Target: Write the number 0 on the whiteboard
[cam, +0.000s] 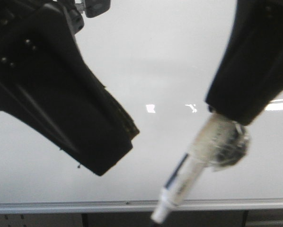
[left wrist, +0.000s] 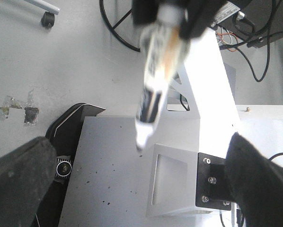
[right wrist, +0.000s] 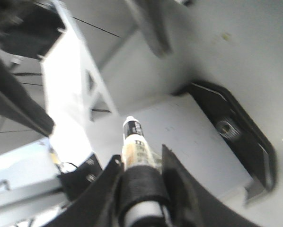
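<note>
In front of the whiteboard (cam: 146,66), my right end effector (cam: 217,112) at 3 o'clock grips a marker (cam: 191,168), its tip past the silver frame edge (cam: 84,206) at 6 o'clock. My left end effector (cam: 118,142) hangs at 9 o'clock; grip state indeterminate. Bare board separates them. No number 0 discernible.

We're in a robotics lab or workshop, not a home. Grey concrete-looking floor (left wrist: 84,61) with black cables (left wrist: 255,47) running loose across it, a caster wheel (left wrist: 48,19) of some rolling rig, and bare white sheet-metal brackets (left wrist: 179,184) with exposed bolts. A whiteboard (cam: 155,61) with an aluminium frame edge (cam: 84,206) stands upright as the surface.
</note>
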You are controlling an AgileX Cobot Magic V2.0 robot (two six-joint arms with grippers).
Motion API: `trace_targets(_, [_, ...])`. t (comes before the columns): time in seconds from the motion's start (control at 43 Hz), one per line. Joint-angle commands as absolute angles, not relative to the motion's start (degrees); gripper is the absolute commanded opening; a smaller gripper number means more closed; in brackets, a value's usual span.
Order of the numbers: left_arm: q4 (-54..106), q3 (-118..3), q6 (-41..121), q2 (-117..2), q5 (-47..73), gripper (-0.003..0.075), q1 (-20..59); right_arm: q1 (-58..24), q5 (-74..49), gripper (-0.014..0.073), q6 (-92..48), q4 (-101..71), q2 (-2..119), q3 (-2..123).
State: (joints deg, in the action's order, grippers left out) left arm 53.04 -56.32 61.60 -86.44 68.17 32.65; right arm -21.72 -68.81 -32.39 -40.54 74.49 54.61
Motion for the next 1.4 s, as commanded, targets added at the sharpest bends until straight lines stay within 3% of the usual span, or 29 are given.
trace_targets(0.0, [56.8, -58.0, 61.3, -84.4, 69.2, 0.0691, 33.0, -19.6, -73.6, -0.0067, -25.6, -33.7, 69.6, 55.9])
trace_targets(0.14, [56.8, -58.0, 61.3, -84.4, 69.2, 0.0689, 33.0, -15.7, -69.5, -0.0067, -16.8, -20.6, 64.8, 56.1])
trace_targets(0.256, [56.8, -58.0, 61.3, -84.4, 69.2, 0.0626, 33.0, -12.8, -61.6, -0.0067, -11.6, -11.2, 60.0, 56.1])
trace_targets(0.349, [56.8, -58.0, 61.3, -84.4, 69.2, 0.0514, 33.0, -12.3, -54.8, -0.0067, -10.4, -7.8, 56.4, 56.1])
trace_targets(0.488, [56.8, -58.0, 61.3, -84.4, 69.2, 0.0281, 33.0, -12.3, -46.3, -0.0067, -10.4, -7.7, 53.0, 56.1])
trace_targets(0.721, [56.8, -58.0, 61.3, -84.4, 69.2, -0.0015, 33.0, -12.3, -44.2, -0.0067, -10.4, -7.7, 53.6, 56.2])
trace_targets(0.907, [56.8, -58.0, 61.3, -84.4, 69.2, -0.0020, 33.0, -12.3, -43.8, -0.0067, -10.4, -7.7, 58.3, 61.3])
trace_targets(1.372, [56.8, -58.0, 61.3, -84.4, 69.2, -0.0020, 33.0, -12.3, -51.3, -0.0067, -10.4, -6.4, 79.0, 87.6])
